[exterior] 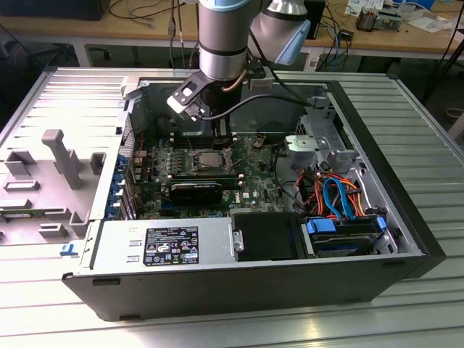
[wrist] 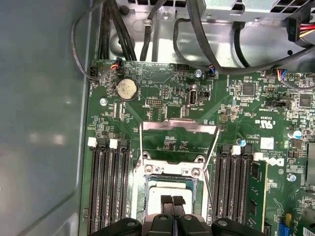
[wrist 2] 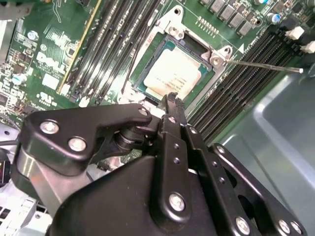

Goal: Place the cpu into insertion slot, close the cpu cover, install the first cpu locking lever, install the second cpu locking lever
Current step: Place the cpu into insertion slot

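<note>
**Chip seated, cover open**

The cpu [wrist 2: 172,73] lies flat in the insertion slot [wrist 2: 160,46], so the first step looks done. The cpu cover [wrist: 179,129] is swung back off the slot, with green board showing through its opening. A thin locking lever [wrist 2: 266,65] sticks out free. Closing the cover and setting both levers appear to be left. The gripper [wrist: 173,200] hangs over one edge of the cpu, fingertips pressed together and pinching nothing; whether it touches I cannot tell. Around them are the motherboard [wrist: 162,93] and the open computer case [exterior: 217,290].
</note>
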Robot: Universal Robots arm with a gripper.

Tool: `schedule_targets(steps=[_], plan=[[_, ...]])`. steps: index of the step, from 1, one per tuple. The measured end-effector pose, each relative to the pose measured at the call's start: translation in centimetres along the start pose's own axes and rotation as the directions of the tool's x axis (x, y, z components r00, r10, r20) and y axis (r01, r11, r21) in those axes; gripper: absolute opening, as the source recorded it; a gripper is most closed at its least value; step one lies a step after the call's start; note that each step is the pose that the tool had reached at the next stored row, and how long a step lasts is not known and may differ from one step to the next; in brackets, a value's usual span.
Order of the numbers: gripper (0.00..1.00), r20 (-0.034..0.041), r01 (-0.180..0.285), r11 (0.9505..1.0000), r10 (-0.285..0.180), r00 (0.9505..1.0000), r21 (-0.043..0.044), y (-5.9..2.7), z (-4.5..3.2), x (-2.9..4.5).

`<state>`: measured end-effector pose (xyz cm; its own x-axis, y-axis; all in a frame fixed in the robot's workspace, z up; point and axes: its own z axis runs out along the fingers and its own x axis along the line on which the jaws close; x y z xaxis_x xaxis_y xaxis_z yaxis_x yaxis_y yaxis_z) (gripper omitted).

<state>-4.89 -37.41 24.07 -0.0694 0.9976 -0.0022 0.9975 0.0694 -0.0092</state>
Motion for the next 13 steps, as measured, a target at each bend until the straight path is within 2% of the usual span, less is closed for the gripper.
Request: schedule_targets(steps=[7, 13], plan=[[0.11, 0.0031, 0.0, 1.0, 0.0, 1.0, 0.0036, 0.12, -1.26, -0.01], [0.11, 0.0031, 0.0, 1.0, 0.0, 1.0, 0.0041, 0.14, -1.85, -0.01]])
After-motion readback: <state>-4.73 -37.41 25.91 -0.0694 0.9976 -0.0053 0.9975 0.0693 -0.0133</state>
